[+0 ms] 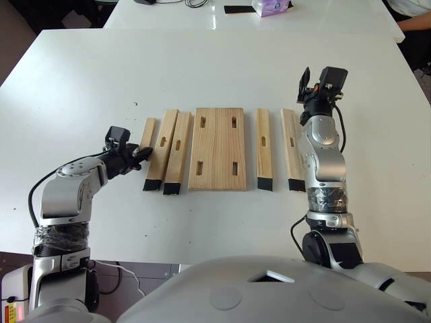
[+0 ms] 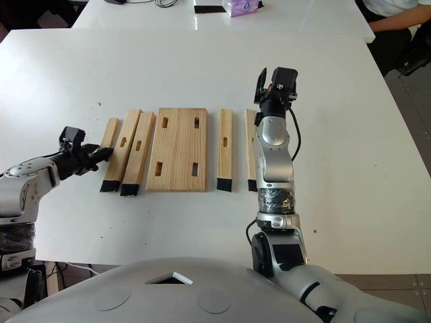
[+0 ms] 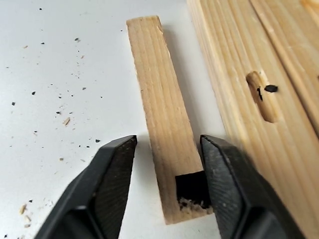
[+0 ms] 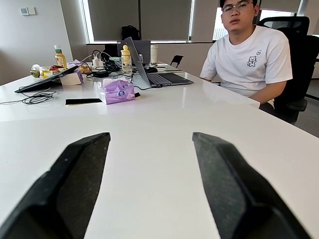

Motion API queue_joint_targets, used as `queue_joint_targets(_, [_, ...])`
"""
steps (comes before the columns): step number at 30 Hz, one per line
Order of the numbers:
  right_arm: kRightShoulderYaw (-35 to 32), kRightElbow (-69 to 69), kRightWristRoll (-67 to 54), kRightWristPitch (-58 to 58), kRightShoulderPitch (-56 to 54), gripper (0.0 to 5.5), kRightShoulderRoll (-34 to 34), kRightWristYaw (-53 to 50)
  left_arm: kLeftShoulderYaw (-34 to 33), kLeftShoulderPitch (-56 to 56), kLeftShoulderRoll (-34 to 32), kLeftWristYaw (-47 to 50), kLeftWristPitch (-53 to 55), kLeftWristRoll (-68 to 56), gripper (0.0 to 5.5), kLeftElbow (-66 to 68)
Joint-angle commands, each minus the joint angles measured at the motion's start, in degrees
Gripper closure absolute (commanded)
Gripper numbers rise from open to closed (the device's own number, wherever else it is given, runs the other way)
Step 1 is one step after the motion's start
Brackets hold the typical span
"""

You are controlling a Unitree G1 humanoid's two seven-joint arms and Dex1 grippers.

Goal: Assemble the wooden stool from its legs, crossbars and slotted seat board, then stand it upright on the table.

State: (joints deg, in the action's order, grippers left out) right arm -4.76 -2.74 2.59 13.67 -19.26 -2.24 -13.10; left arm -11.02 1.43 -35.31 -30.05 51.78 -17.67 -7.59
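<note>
The parts lie flat in a row across the middle of the white surface (image 1: 81, 87), running parallel to its near edge. The seat board (image 1: 217, 149) sits in the centre of the row, slots facing up. Toward the left edge lie two black-tipped legs (image 1: 161, 151) (image 1: 176, 153) side by side, then a short crossbar (image 3: 154, 74) at the row's end. Toward the right edge lie two more legs (image 1: 264, 148) (image 1: 289, 148), set apart from each other.

The left claw (image 3: 167, 142) is down at the crossbar's near end. Its fingers are spread to either side of the wood, one close against it and the other with a gap.

The right claw (image 4: 149, 137) is raised above the rightmost leg, spread and holding nothing.
</note>
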Motion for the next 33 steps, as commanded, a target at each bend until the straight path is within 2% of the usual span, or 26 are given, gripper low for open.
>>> queue_joint_targets(1, [-0.2, 1.3, 0.1, 0.7, 0.4, 2.43, -0.3, -0.4, 1.3, -2.3, -0.7, 0.1, 3.0, -0.1, 3.83, -1.3])
queue_joint_targets(4, [-0.3, 1.3, 0.0, 0.8, 0.4, 2.43, -0.2, -0.4, 1.9, -2.3, -0.3, 0.5, 3.1, 0.2, 4.19, -1.5])
queue_joint_targets(9, [-0.4, 0.3, -0.3, 0.9, -0.7, 2.43, 0.3, 0.2, 2.8, -1.6, 0.0, 1.7, -0.4, 2.1, 4.19, -0.5])
queue_joint_targets(14, [-1.4, -0.7, -1.8, 1.2, -3.3, 2.43, 1.4, 2.1, -1.4, 8.5, 3.2, 4.3, -6.3, 0.1, 4.19, 2.7])
queue_joint_targets(17, [-2.1, -1.9, -3.4, 0.7, -5.7, 2.43, 3.0, 5.1, -4.9, 15.4, 6.5, 5.6, -8.1, -3.6, 4.19, 2.3])
queue_joint_targets(21, [-5.4, -4.0, -10.9, 2.9, -11.0, 2.43, 4.0, 10.9, -10.5, 21.9, 14.7, 8.5, -10.1, -13.0, 4.19, -1.2])
queue_joint_targets(23, [-5.2, -4.3, -12.4, 3.1, -13.4, 2.43, 4.5, 13.3, -9.9, 22.2, 18.5, 8.8, -11.1, -16.7, 4.19, -5.0])
queue_joint_targets(27, [-2.3, 0.1, -19.6, 9.2, -14.7, 2.43, 6.3, 24.2, -7.4, 19.9, 21.5, 6.5, -12.5, -21.1, 4.19, -10.4])
queue_joint_targets(31, [1.3, 10.0, -30.8, 19.5, -12.9, 2.43, 12.2, 40.2, -4.4, 16.2, 17.7, -3.2, -12.6, -25.0, 4.19, -13.0])
queue_joint_targets(33, [0.6, 13.5, -37.7, 25.0, -12.6, 2.43, 16.0, 47.4, -3.3, 14.5, 15.0, -8.9, -13.0, -26.4, 4.19, -13.5])
